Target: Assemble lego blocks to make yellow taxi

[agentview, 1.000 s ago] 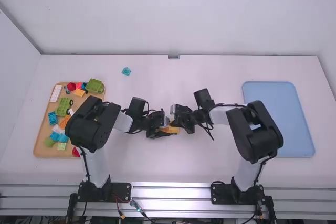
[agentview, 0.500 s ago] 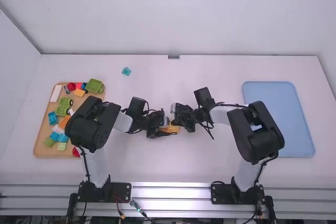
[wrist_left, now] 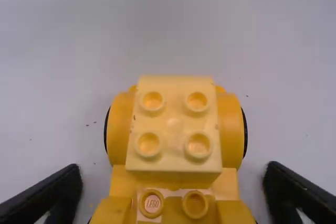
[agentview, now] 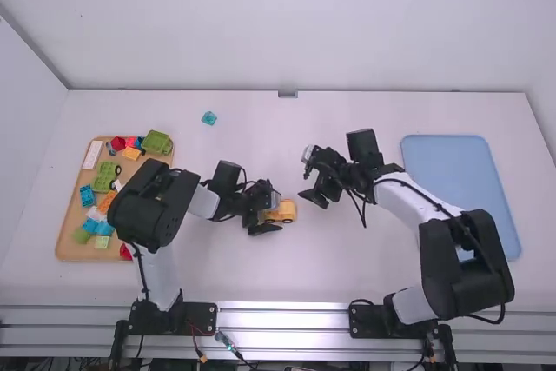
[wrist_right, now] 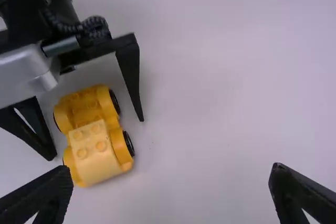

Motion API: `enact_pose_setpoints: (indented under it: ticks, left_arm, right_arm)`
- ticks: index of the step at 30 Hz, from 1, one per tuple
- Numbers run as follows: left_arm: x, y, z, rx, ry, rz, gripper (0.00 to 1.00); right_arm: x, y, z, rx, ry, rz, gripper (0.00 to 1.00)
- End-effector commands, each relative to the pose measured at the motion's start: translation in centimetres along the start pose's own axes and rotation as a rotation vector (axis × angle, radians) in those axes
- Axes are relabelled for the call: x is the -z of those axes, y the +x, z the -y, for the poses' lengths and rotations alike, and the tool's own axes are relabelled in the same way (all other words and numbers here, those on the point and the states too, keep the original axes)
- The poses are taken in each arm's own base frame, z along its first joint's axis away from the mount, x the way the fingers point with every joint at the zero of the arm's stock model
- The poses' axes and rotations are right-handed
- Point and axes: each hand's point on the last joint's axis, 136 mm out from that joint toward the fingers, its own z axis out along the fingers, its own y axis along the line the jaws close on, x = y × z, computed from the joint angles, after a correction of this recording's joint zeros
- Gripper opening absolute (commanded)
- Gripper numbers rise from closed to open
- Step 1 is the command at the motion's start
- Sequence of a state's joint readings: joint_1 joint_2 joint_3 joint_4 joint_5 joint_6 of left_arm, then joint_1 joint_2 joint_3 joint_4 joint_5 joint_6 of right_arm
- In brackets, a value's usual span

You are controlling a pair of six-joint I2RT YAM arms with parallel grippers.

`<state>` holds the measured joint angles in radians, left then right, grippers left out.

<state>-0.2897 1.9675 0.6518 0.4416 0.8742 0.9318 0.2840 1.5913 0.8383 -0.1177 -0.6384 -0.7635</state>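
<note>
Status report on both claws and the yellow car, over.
Left claw open, astride the yellow car. Right claw open, off to one side. Car upright on the table, studs up. Teal block well out of the way.

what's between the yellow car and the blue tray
The right arm, its open tool nearest the car, stretches between it and the tray, as the high view shows.
</note>
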Motion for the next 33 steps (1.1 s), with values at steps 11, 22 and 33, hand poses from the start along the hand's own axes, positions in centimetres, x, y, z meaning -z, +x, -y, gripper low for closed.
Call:
enact_pose_setpoints:
  ticks: [11,22,33]
  left_arm:
    - [4.1,-2.4,-1.5,0.140,0.006,-0.056,0.99]
    - [16.3,-6.5,-4.2,0.424,-0.155,-0.284,0.99]
    - [27.6,-13.3,-11.7,0.814,-0.624,-0.131,0.99]
  right_arm:
    - [-0.1,-0.3,0.2,0.001,0.031,-0.012,0.99]
    - [0.0,-1.4,1.1,-0.003,0.065,0.032,0.99]
    - [0.1,-2.0,1.7,0.011,0.088,0.053,0.99]
